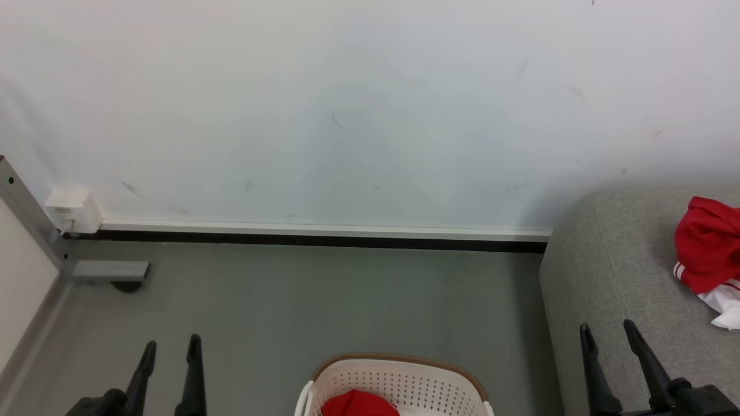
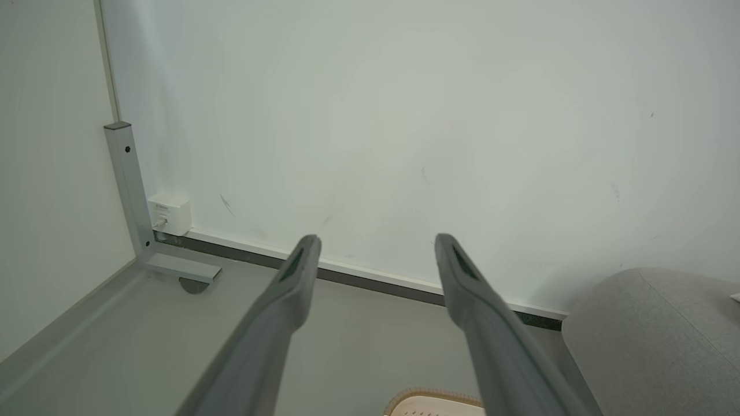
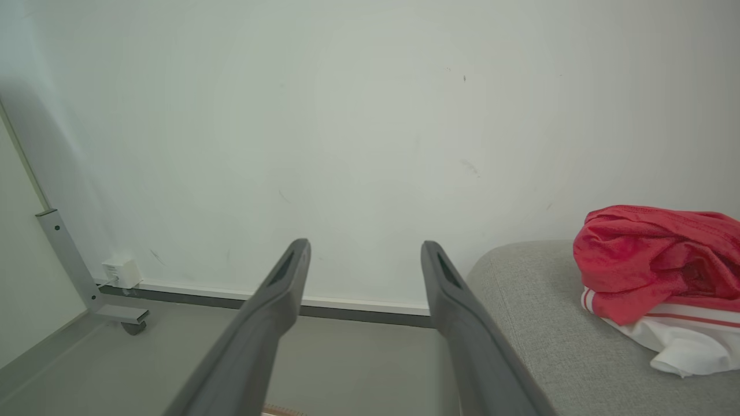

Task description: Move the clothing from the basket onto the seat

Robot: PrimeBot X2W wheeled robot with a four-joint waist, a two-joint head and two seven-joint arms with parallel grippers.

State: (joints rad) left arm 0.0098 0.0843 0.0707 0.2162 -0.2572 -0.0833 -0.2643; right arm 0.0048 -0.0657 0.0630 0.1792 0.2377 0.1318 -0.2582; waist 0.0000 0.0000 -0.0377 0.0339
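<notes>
The cream-white basket with a brown rim stands on the floor at the bottom centre of the head view, and a piece of red clothing lies inside it. A strip of the basket's rim shows in the left wrist view. On the grey seat at the right lies more red clothing with white stripes and a white part; the right wrist view has the same pile of clothing on the seat. My left gripper hangs open left of the basket, empty. My right gripper is open over the seat's near end, empty.
A white wall with a dark baseboard runs across the back. A grey metal frame leg with a caster and a small white wall box sit at the left. Grey floor lies between the wall and the basket.
</notes>
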